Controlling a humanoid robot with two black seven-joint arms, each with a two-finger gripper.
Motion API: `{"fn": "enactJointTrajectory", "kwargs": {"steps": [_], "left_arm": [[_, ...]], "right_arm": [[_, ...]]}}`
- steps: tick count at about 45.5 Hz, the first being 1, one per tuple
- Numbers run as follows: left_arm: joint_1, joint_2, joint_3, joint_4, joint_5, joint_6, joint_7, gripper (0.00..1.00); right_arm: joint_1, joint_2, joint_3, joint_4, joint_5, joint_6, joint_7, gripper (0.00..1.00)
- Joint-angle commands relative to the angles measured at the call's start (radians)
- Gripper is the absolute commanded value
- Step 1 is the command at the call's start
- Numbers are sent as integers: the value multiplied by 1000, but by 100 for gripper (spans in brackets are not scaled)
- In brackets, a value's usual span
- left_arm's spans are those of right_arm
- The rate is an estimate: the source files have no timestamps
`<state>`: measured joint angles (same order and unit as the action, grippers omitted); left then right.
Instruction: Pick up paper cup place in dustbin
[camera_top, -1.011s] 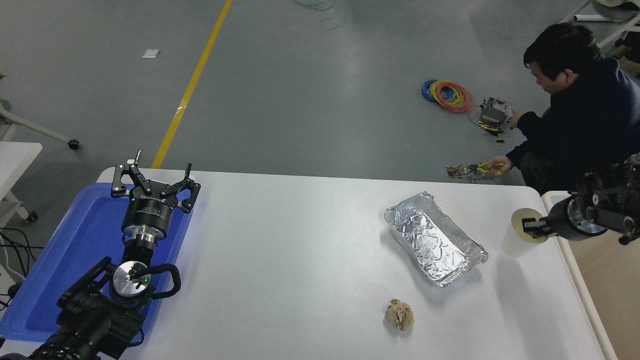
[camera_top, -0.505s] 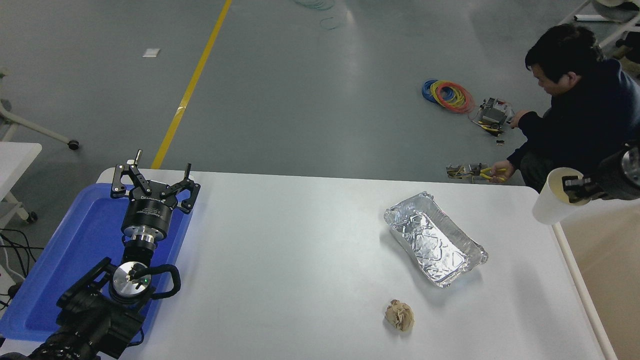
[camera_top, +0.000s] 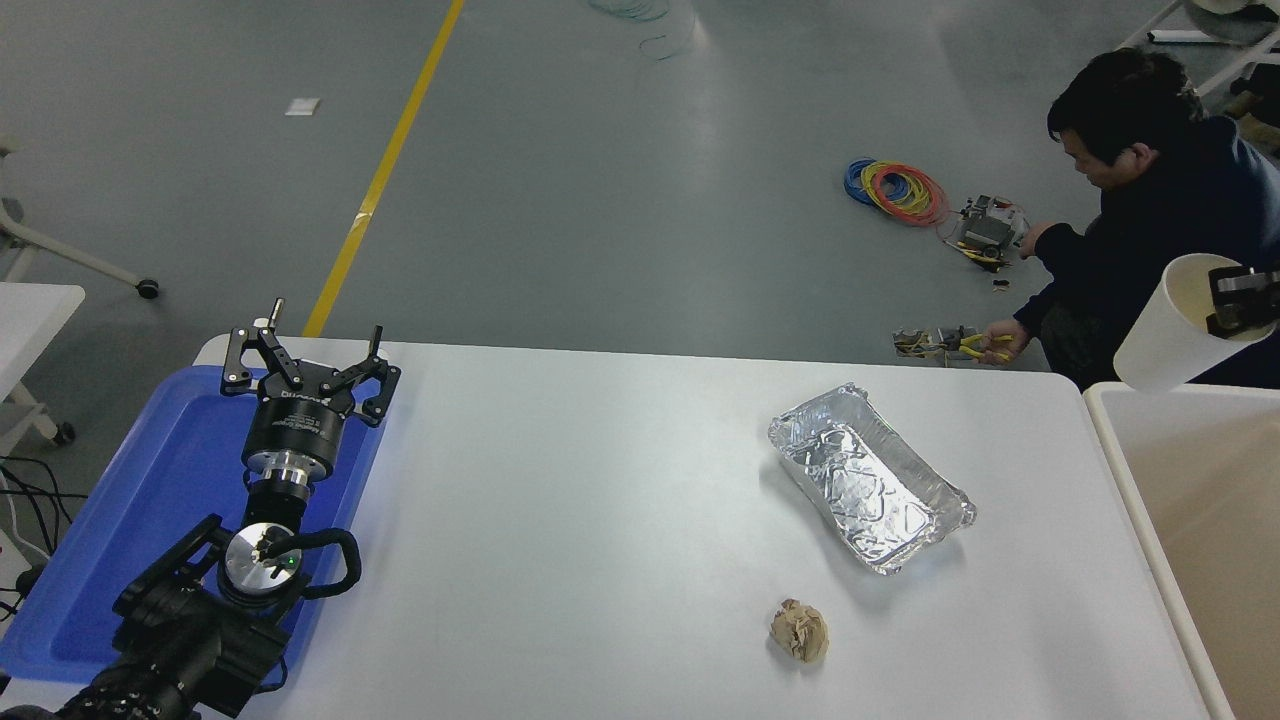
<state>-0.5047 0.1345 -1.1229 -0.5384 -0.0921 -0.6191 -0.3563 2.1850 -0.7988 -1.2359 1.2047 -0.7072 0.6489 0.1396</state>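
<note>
The white paper cup (camera_top: 1168, 338) hangs tilted in the air at the right edge, above the table next to the dustbin. My right gripper (camera_top: 1228, 300) is shut on the cup's rim; only its tip shows at the picture's right edge. The dustbin has a thick off-white rim and a beige inside and stands right of the table. My left gripper (camera_top: 305, 350) is parked open over the blue tray (camera_top: 150, 480) at the lower left.
A crinkled foil tray (camera_top: 868, 478) lies on the table's right half. A crumpled brown paper ball (camera_top: 799, 630) lies in front of it. A person (camera_top: 1150, 230) crouches on the floor beyond the table's far right corner, among cables and tools.
My right gripper has lifted the paper cup off the table's right edge and carried it almost straight up. The left arm has not moved.
</note>
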Motion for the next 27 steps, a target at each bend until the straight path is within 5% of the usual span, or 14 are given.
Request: {"fn": "enactJointTrajectory", "kwargs": {"steps": [1, 13, 27], "left_arm": [[0, 1, 0, 0, 0, 1, 0, 100], [0, -1, 0, 0, 0, -1, 0, 100], [0, -1, 0, 0, 2, -1, 0, 100]], "right_arm": [[33, -6, -16, 19, -6, 9, 0, 0], [-89, 4, -10, -97, -9, -51, -2, 0], [-471, 21, 65, -560, 9, -172, -2, 0]]}}
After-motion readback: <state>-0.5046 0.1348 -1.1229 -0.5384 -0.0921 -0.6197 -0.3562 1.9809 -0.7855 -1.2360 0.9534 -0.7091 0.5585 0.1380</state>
